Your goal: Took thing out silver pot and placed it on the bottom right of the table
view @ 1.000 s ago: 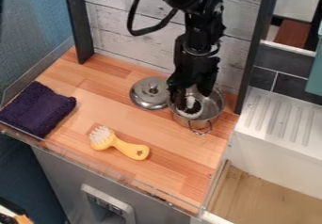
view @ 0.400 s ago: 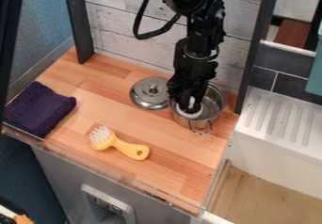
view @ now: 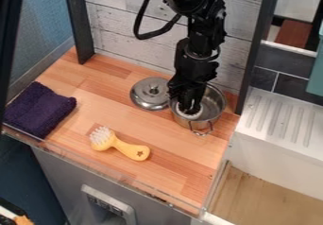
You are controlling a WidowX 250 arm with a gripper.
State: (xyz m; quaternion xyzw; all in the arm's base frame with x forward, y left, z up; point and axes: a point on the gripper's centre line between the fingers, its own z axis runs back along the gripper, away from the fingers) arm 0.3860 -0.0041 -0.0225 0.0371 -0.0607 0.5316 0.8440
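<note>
Evidently, the hand (view: 190, 108) is hanging steeply into the silver pot (view: 203, 123), probably to clear its rim, and appears to be pinching the white round thing (view: 191, 117) inside, near the front wall. The lid (view: 150, 92) is lying beside the pot, presumably leaving its mouth free. The thing's pale edge is facing the front; its long axis is staying unclear.

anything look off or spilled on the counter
Nothing stands out: the silver pot is upright, its lid lies knob up beside it, the yellow brush and dark cloth rest on the wood, and no spill or damage is visible.
</note>
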